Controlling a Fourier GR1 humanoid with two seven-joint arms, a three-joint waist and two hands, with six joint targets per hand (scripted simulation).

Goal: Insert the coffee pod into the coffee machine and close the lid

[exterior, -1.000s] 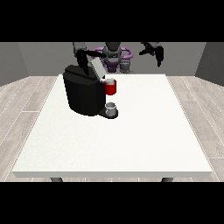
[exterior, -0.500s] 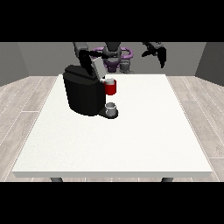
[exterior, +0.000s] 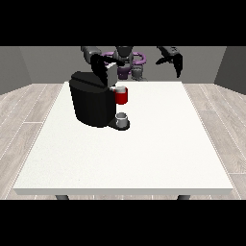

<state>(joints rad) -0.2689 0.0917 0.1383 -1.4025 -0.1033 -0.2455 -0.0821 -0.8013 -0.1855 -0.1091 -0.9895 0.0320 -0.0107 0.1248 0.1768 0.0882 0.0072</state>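
a: where's the coffee machine (exterior: 92,103)?
b: on the white table (exterior: 144,153), near the far edge and toward its far corner at the view's left. a red part (exterior: 121,96) sits at its front, and a small grey cup (exterior: 122,118) stands on the base right below.
a: and the coffee pod?
b: can't make it out.
a: the hands?
b: the hand at the view's left (exterior: 100,69) is down on top of the machine by the lid (exterior: 111,77); whether its fingers are curled, i cannot tell. the hand at the view's right (exterior: 175,61) hangs in the air beyond the far edge, fingers spread and relaxed, holding nothing.
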